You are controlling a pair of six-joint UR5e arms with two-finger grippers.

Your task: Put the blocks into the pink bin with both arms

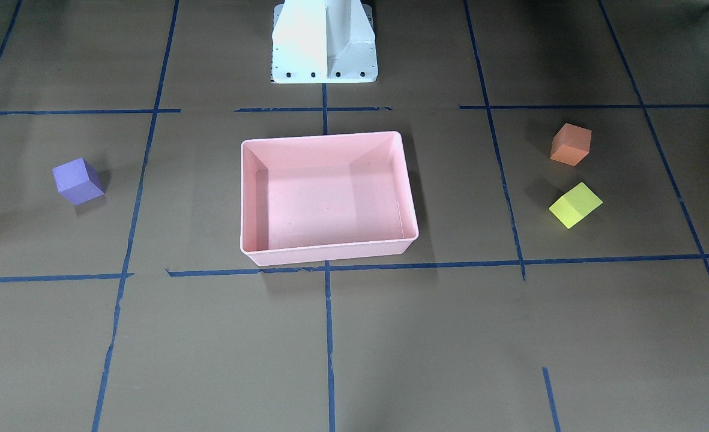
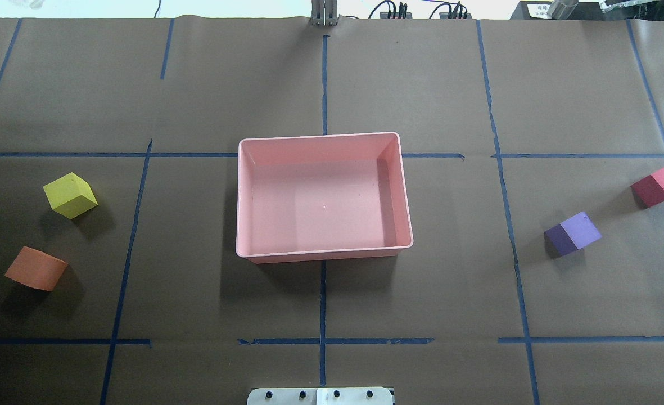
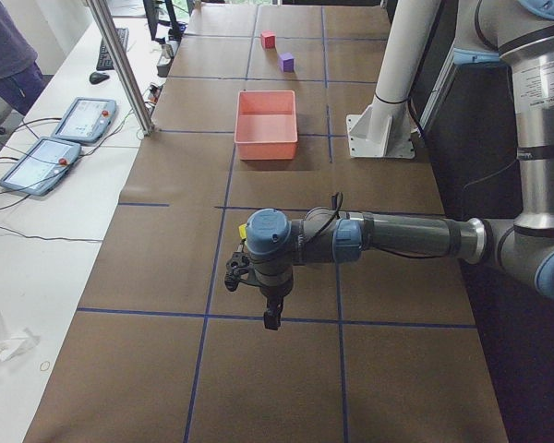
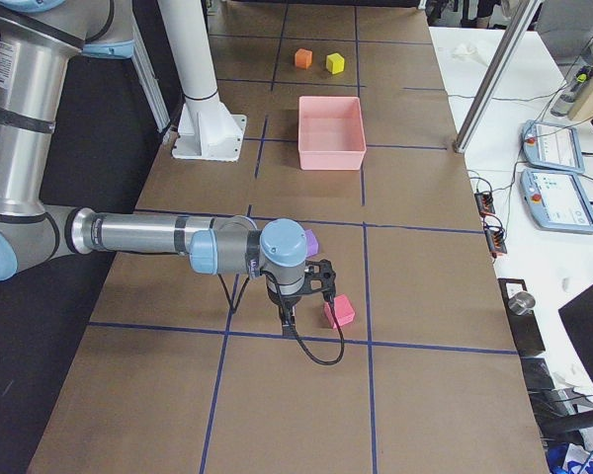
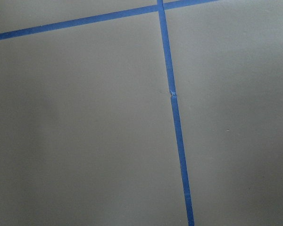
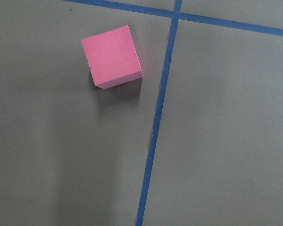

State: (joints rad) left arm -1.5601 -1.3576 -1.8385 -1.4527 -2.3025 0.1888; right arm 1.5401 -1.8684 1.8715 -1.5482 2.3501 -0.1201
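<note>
The red block lies just beside the right gripper, on its outward side rather than beneath it. The left gripper hangs over bare table. I cannot tell whether either gripper is open.

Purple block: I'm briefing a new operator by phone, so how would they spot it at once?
Find the pink bin in the middle of the scene, then look to the robot's right side, where two cubes sit apart from each other. The purple block is the one nearer the bin; its neighbour, the red block, lies farther out.
</note>
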